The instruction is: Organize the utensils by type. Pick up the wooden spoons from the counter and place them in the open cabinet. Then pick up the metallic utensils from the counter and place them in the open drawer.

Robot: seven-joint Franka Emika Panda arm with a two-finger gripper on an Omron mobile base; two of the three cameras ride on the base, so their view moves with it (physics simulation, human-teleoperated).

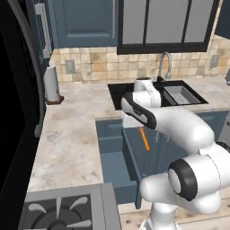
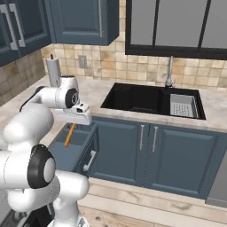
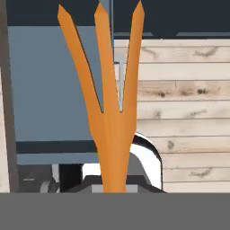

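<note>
Fork [image 1: 144, 138] in the gripper [image 1: 138, 126], orange-copper, hanging handle-down below the hand. Jaws pinched nearly shut on it nearer the tines; fingertips themselves hidden behind the white hand in both base views. Seen from the hand, the three tines [image 3: 99, 67] fan out close to the camera, with blue drawer panel behind them on one side and pale wood floor planks [image 3: 179, 112] on the other.

Drawer [image 1: 116, 168] pulled out from the dark blue base cabinets, wide and shallow, flat blue front. Fork hangs over its open box, handle end apparently not touching the bottom, though I can't be sure from here. From the right side the fork [image 2: 68, 134] shows as a slanted orange sliver just under the hand [image 2: 82, 116], above the drawer [image 2: 73, 148].

Counter [image 1: 67, 134], beige marbled stone, runs along the wall and turns the corner. Paper towel roll [image 1: 52, 84] stands upright near the backsplash at the corner. Black sink [image 2: 148, 101] set into the counter with a curved faucet [image 1: 164, 65] behind it; a grey perforated tray [image 2: 182, 105] sits in the sink's right part.

Upper cabinet [image 1: 83, 20], dark blue with a solid panel; a long grey bar handle [image 1: 43, 29] shows on a door to its left. Glass-fronted black-framed cabinets [image 2: 177, 24] over the sink. Stove burner [image 1: 58, 211] at the counter's near end.
</note>
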